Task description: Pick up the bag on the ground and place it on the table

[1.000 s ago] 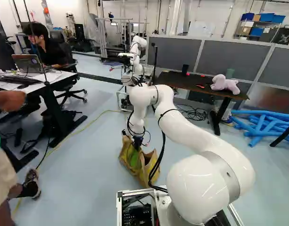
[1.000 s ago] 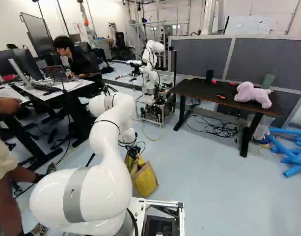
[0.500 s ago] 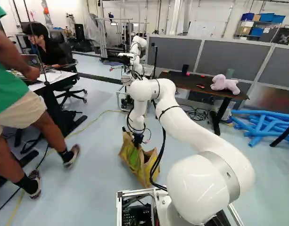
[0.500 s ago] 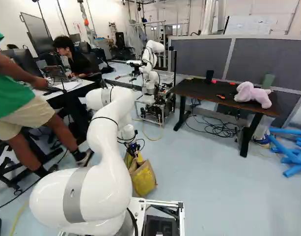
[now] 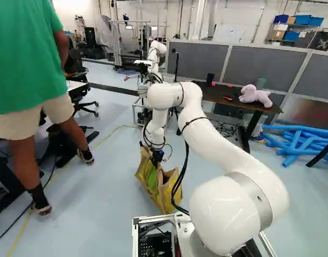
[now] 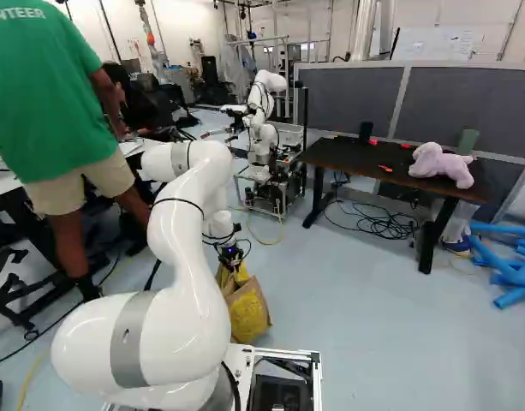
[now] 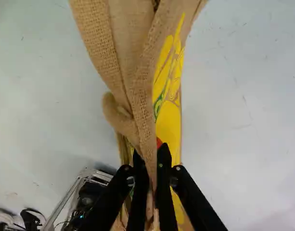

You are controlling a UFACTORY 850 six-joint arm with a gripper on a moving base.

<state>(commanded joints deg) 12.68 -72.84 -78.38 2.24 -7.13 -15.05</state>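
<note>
Bag (image 5: 166,196) pinched by end effector (image 5: 155,162), contents hidden.

**Legible text: one partial word**

White capitals "UNTEER" on the back of a green shirt (image 6: 52,94), scene left, near side; the right base view's edge cuts the lettering at its start. Whiteboard (image 6: 455,43) on the far wall, right of centre, beyond the partitions (image 6: 468,107): faint marks, too small to read.
</note>
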